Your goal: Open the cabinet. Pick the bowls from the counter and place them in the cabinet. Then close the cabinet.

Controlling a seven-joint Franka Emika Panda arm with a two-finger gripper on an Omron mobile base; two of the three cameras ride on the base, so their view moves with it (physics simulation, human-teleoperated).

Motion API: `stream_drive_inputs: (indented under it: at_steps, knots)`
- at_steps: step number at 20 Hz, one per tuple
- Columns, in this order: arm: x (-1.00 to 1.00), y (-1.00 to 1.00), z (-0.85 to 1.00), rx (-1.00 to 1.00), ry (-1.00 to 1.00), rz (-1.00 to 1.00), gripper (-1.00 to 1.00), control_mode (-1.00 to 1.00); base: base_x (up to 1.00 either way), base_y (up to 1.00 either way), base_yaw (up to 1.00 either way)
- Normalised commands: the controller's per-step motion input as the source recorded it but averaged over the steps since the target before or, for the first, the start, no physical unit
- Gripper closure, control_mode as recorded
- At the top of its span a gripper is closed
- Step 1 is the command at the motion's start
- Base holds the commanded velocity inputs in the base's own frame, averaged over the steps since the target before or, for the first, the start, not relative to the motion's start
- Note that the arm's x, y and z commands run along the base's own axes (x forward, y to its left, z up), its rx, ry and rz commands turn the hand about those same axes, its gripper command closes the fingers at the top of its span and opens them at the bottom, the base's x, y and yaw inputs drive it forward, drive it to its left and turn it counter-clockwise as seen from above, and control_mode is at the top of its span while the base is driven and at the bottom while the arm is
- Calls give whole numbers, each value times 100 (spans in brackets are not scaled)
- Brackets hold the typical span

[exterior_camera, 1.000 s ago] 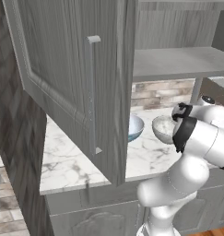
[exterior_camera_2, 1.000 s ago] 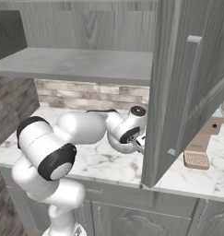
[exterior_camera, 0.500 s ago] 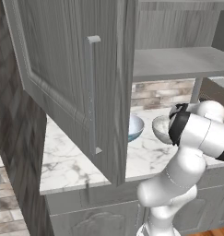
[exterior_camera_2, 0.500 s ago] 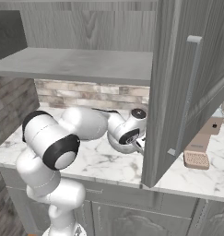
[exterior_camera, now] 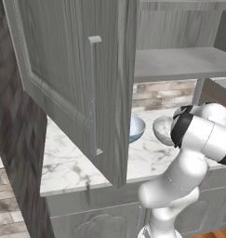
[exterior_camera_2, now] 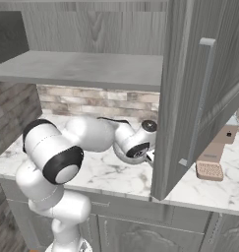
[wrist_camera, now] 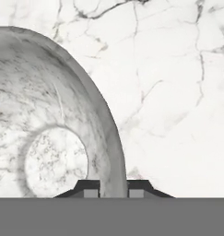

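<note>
Two small dark fingertips of the gripper (wrist_camera: 113, 189) sit one on each side of the rim of the speckled grey stone-like bowl (wrist_camera: 53, 129). One tip is inside the bowl and one is outside, and both look pressed right against the rim. So the jaws look clamped on the bowl's edge.

That bowl rests on the white marble counter with grey veins (wrist_camera: 178, 92). From the left base view the stone bowl (exterior_camera: 163, 130) shows just in front of the white arm's dark wrist. Just beside it is the other bowl, the glossy light blue bowl with a white inside (exterior_camera: 135, 128). The two are close together, but they do not touch.

Above them hangs the big grey wood-grain wall cabinet (exterior_camera: 179, 32). Both of its doors are swung wide open, and its flat grey shelf (exterior_camera_2: 86, 69) has room on it. A pinkish-tan coffee machine stands on the counter past the right door.

I think the opening step is done, and the arm is now picking up the first bowl. Next it should lift the bowl straight up off the counter, keep it level, and carry it up onto the shelf. It must squeeze tight, because a rim grip can slip. It should also stay away from the blue bowl and the open doors.
</note>
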Motion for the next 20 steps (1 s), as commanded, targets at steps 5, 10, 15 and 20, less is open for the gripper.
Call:
stream_drive_inputs:
  at_steps: [5,10,15,20]
  knots:
    - [-76,-13,-2,0,-9,-12,100,-100,0,0,0]
    - [-86,-22,39,0,-9,-27,100,-100,0,0,0]
    - [-71,0,80,0,-4,-23,100,-100,0,0,0]
    - [-56,13,71,0,0,-17,100,-100,0,0,0]
